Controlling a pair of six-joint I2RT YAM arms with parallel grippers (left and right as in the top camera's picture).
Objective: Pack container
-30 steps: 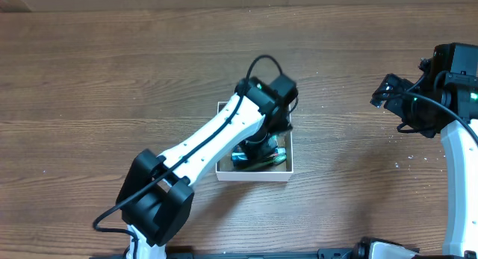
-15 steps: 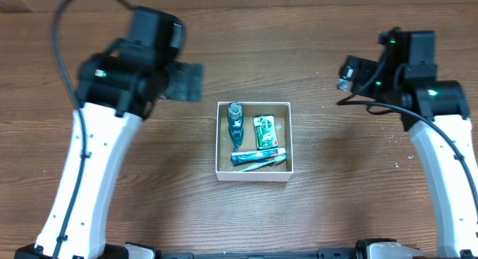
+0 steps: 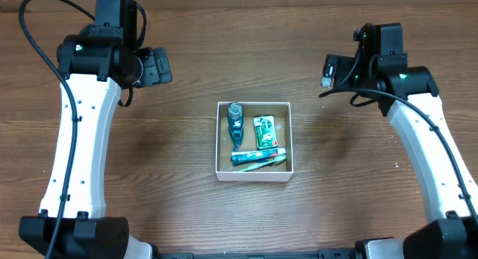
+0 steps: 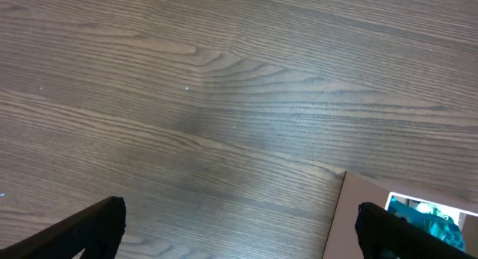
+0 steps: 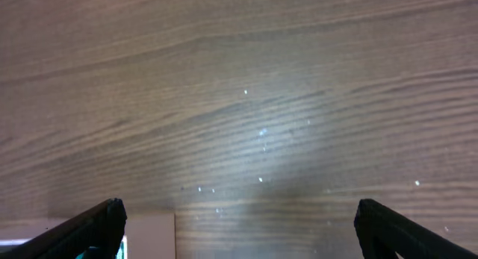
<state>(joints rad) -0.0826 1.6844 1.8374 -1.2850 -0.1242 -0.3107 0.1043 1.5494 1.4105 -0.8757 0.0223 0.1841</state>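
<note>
The container, a small square box with white walls and a brown floor, sits at the table's middle. Inside lie a blue-green bottle, a green packet and a toothbrush with a tube along the front wall. My left gripper is open and empty, raised at the far left. My right gripper is open and empty, raised at the far right. The left wrist view shows the container's corner at lower right. The right wrist view shows its corner at lower left.
The wooden table surrounds the container on all sides. Small white specks lie on the wood in the right wrist view.
My left arm has lifted out of the container and swung back to the far left. My right arm has moved left and up a little. The container's contents have stayed put.
</note>
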